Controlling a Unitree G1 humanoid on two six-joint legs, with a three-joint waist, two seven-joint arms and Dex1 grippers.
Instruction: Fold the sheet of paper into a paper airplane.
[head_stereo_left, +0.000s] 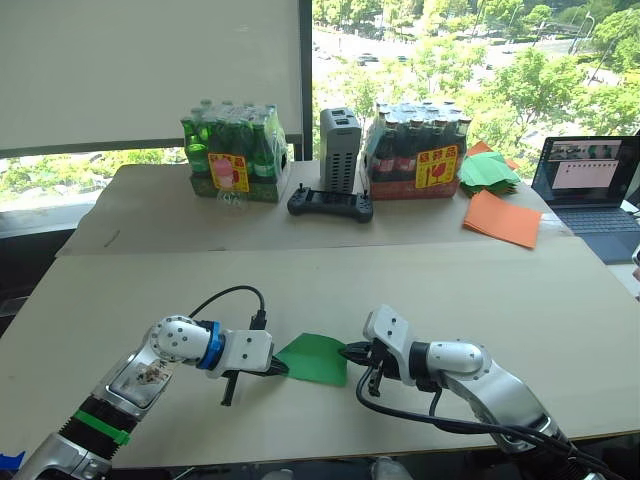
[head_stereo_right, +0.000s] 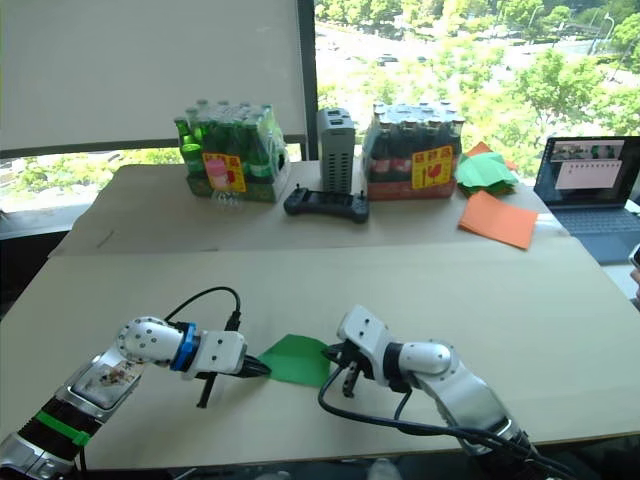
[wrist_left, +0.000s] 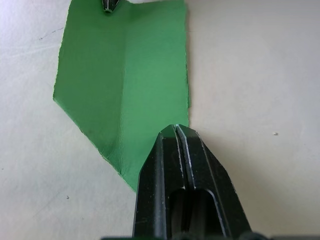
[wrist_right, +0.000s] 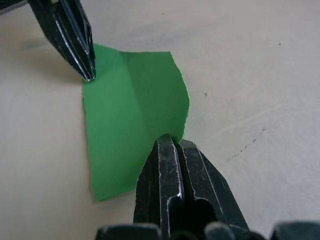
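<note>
**Green sheet pinned at both ends**

The left gripper, fingers pressed together, touches the 9 o'clock point of the sheet, which lies flat on the near table. The right gripper, also closed, meets its 3 o'clock edge. The paper looks light, limp and tearable; best pinched at edges, beside the centre crease.

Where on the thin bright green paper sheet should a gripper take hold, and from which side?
The thin bright green paper sheet lies nearly flat on the beige table, with one lengthwise crease. Probably best: pinch a thin outer edge, coming in low from the side. The left gripper and right gripper already sit at opposite ends, jaws shut; whether they pinch the paper is unclear.
</note>
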